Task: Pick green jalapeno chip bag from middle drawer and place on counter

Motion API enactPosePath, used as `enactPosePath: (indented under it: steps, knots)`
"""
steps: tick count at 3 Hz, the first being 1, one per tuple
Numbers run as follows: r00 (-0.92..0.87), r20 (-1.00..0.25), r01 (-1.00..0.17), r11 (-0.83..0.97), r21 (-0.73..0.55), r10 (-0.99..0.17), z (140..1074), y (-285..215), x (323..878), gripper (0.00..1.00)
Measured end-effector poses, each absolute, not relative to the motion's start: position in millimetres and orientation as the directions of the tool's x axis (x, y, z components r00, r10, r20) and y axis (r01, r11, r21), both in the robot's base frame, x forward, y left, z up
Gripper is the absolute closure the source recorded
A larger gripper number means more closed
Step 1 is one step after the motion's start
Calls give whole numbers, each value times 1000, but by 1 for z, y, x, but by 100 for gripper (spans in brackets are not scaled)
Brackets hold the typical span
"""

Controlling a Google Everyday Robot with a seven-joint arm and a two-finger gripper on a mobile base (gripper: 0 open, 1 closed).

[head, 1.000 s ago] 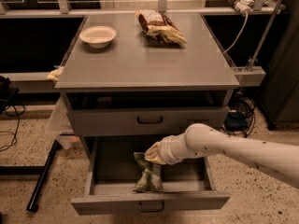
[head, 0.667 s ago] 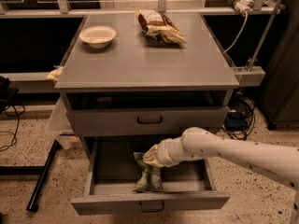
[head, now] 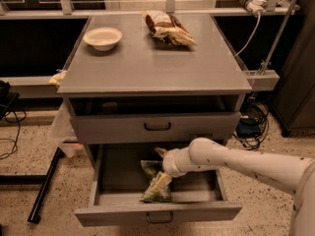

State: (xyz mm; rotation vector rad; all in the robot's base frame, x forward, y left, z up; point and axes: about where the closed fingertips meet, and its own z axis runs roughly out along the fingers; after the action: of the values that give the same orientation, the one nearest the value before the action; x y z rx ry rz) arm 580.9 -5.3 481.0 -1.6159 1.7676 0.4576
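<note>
The green jalapeno chip bag (head: 153,187) lies in the open middle drawer (head: 158,212), near its front and a little left of centre. My gripper (head: 159,167) reaches in from the right, low inside the drawer. It is open, with one finger behind the bag's top and the other (head: 161,181) on the bag's near side. The bag rests on the drawer floor. The counter (head: 147,65) is the grey cabinet top above.
A white bowl (head: 102,37) sits at the counter's back left, and a brown-and-cream chip bag (head: 167,28) at the back centre. The top drawer (head: 157,127) is slightly open above my arm. Cables (head: 251,127) lie on the floor at the right, and a black bar (head: 44,186) at the left.
My wrist has dropped slightly and settled closer over the bag. The bag has not moved.
</note>
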Motion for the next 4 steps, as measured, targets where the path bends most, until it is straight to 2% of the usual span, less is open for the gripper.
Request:
enactPosePath:
  steps: [4]
  knots:
    - [-81, -668, -973, 205, -109, -740, 394, -14, 606, 2]
